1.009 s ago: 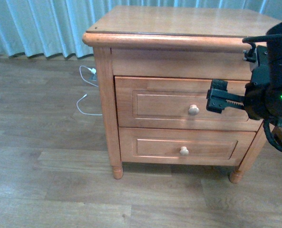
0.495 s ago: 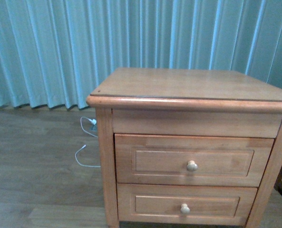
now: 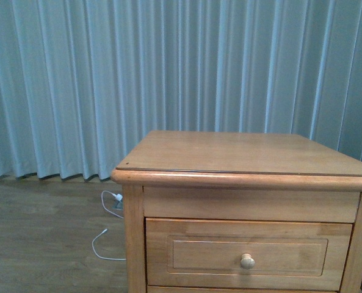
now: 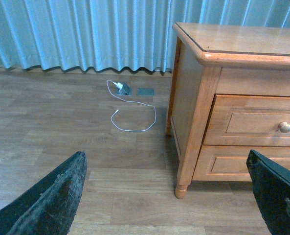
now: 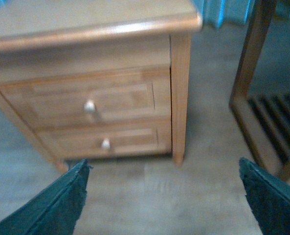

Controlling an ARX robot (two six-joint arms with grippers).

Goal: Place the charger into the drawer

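The charger is on the floor left of the nightstand. The nightstand's top [image 3: 242, 152] is bare. The upper drawer [image 3: 199, 256] is closed, with its round pale knob [image 3: 247, 261] showing. It also shows closed in the left wrist view [image 4: 252, 122] and, blurred, in the right wrist view [image 5: 115, 98]. My left gripper [image 4: 166, 159] is open and empty above the floor, off the nightstand's left front corner. My right gripper [image 5: 164, 164] is open and empty above the floor, in front of the nightstand's right front leg. Neither arm shows in the front view.
The white charger with its thin white cable lies on the wood floor left of the nightstand, also in the front view [image 3: 104, 235]. The lower drawer [image 4: 237, 164] is closed. A curtain [image 3: 168, 73] hangs behind. A slatted wooden frame [image 5: 264, 107] stands right of the nightstand.
The front view has swung upward: the curtain now fills the top and the lower drawer has dropped out of frame. My right gripper, in front of the upper drawer a second ago, has left that view.
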